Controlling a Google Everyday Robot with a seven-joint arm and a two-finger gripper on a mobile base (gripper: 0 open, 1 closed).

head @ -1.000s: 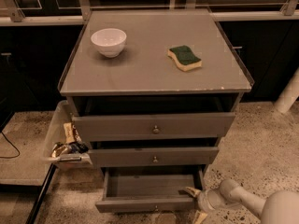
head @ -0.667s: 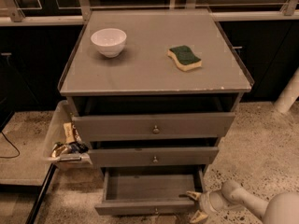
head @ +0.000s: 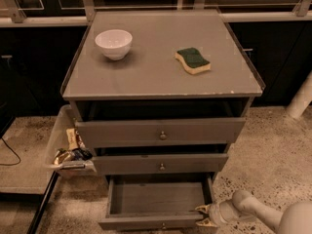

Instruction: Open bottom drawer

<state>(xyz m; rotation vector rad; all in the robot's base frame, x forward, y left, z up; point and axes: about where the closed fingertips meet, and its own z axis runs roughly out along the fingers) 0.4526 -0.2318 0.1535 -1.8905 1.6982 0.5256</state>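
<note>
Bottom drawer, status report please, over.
Claw low at the bottom drawer's right front corner. Drawer stands well out, grey interior showing. Bin of clutter left of cabinet, off the drawer's path.

The bottom drawer point(head: 156, 199) sits at the lower centre of the frame, lowest in the cabinet point(head: 161, 77), and it stands pulled well out toward the bottom edge. It is grey and flat-fronted, with a small round metal knob point(head: 163, 225) at the middle of its front, almost cut off by the frame's lower edge. From above, its grey box interior shows its floor and side walls, level and square to the cabinet. My gripper point(head: 202, 216) is at the drawer's front right corner, in the lower right of the frame.
</note>
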